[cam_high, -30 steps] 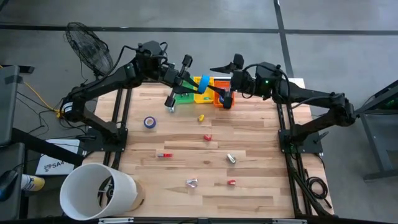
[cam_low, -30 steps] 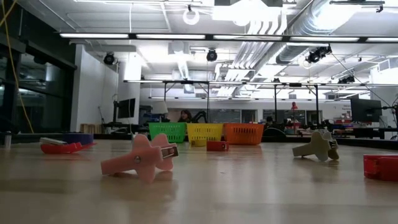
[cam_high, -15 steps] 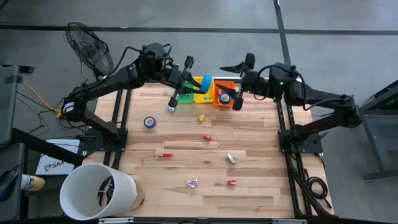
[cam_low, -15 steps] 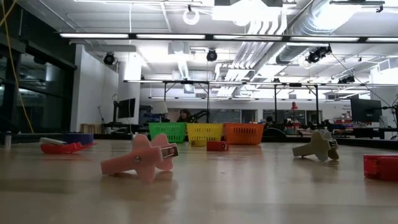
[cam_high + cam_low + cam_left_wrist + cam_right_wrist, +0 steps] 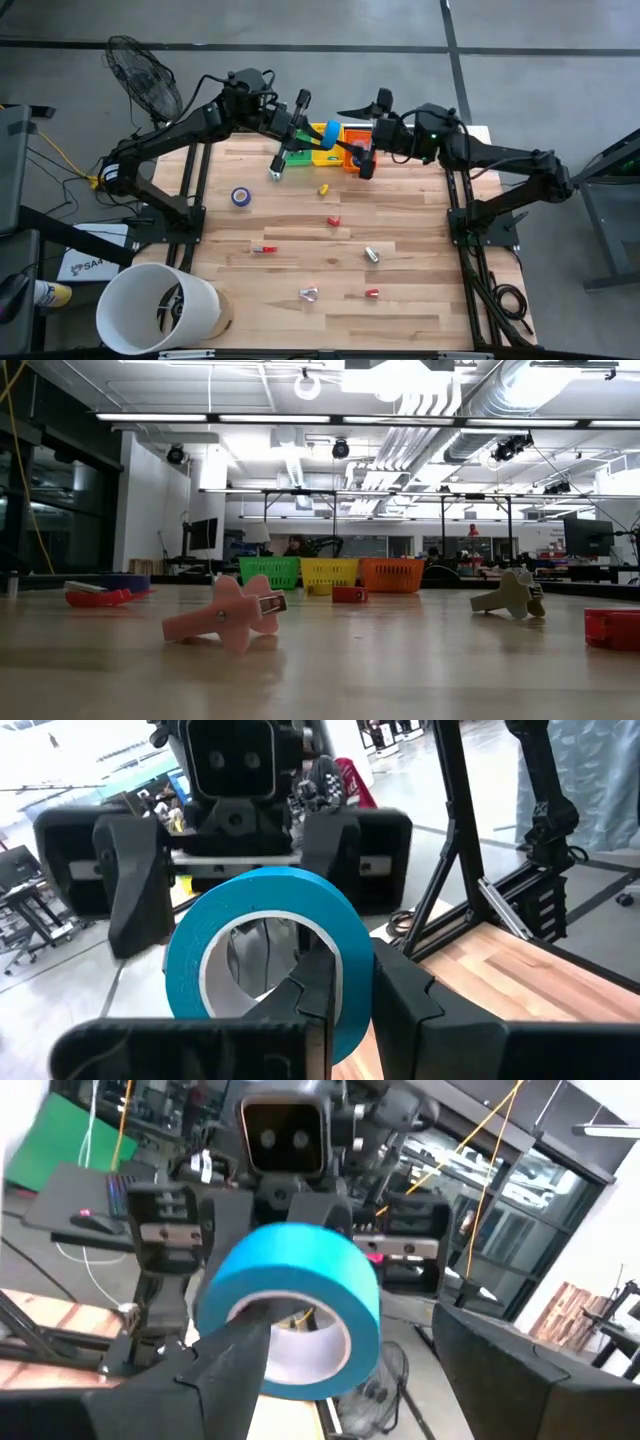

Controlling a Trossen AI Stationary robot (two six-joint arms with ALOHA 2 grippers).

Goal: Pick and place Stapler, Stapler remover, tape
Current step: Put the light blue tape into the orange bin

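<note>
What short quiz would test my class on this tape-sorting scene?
1. Which gripper is shut on the light blue tape roll held in the air? A. right B. left C. neither
2. True or false: a dark blue tape roll lies on the table, apart from both arms.
3. How many baskets stand in a row in the low view, and in which colours?

Key
1. B: the left gripper clamps the roll's wall, while the right gripper is open.
2. True.
3. Three: green, yellow, orange.
</note>
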